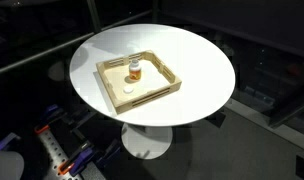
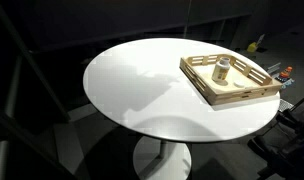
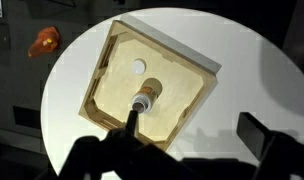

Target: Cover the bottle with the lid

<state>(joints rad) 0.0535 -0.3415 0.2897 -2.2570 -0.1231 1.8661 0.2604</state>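
exterior view: bottle (image 1: 135,70) stands upright inside the wooden tray (image 1: 108,87), near the middle of the round white tabletop (image 1: 202,70). lid (image 1: 129,91) lies flat on the tray floor at about 6 o'clock from the bottle, near it but not touching. the bottle mouth is uncovered, so capping is not done. i see no arm over the tray here. some robot hardware (image 1: 72,160) sits low at 7 o'clock, off the tabletop.

exterior view: the same tray (image 2: 242,97) sits toward the 3 o'clock edge of the tabletop (image 2: 132,80), with the bottle (image 2: 223,70) upright in it. i can pick out the lid from this angle; it lies flat on the tray floor to the right of the bottle. a yellow item (image 2: 254,45) and an orange item (image 2: 285,72) sit beyond the table, clear of my path.

wrist view: i'm looking down on the tray (image 3: 172,45). the lid (image 3: 139,66) is at 12 o'clock from the bottle (image 3: 144,101), with bare wood between them. the fingers (image 3: 257,136) are dark shapes at the bottom edge, spread apart and holding nothing, well above the tray. an orange thing (image 3: 42,43) lies off the tabletop (image 3: 242,60) at 10 o'clock.

my read: the lid being flat and loose makes it the first pick. the tray walls and the nearby bottle are the main obstacles, and the thin lid may be hard to pinch without tipping the bottle.
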